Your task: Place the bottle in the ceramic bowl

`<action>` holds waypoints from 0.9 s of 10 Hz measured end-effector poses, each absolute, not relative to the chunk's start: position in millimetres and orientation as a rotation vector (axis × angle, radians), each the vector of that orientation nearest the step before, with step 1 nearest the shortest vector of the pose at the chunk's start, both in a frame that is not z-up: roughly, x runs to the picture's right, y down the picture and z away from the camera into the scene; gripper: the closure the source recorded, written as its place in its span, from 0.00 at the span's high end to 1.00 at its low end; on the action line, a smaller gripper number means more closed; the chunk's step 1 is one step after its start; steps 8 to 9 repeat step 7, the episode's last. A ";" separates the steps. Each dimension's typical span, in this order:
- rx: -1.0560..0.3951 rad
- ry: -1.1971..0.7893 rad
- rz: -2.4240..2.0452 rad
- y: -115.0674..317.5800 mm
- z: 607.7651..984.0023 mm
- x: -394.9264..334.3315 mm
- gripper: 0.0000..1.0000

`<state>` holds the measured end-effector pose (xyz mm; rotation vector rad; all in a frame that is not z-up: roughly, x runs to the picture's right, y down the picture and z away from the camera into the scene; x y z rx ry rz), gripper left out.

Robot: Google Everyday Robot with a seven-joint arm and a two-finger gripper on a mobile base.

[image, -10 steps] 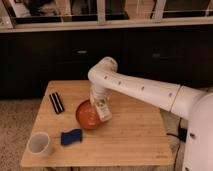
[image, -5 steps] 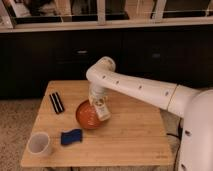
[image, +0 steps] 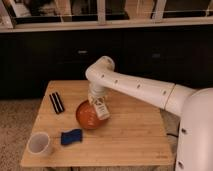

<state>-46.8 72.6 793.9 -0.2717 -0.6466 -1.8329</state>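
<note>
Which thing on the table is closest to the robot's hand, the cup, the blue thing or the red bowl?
The ceramic bowl. The gripper hangs over its right rim with the bottle, while the white cup and blue sponge sit farther off.

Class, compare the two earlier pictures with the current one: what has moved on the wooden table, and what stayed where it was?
The claw carried the bottle a little leftward, further over the ceramic bowl; the bottle is tilted at the bowl's right rim, and whether it has been let go cannot be told. The bowl, white cup, blue sponge and black object stayed put on the table.
</note>
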 end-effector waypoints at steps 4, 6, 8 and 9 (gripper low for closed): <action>-0.276 -0.642 -1.834 70.2 798.2 -46.6 0.47; -0.276 -0.645 -1.838 70.2 799.3 -49.4 0.69; -0.276 -0.644 -1.839 69.6 799.9 -49.5 0.76; -0.276 -0.644 -1.839 69.6 799.9 -49.5 0.76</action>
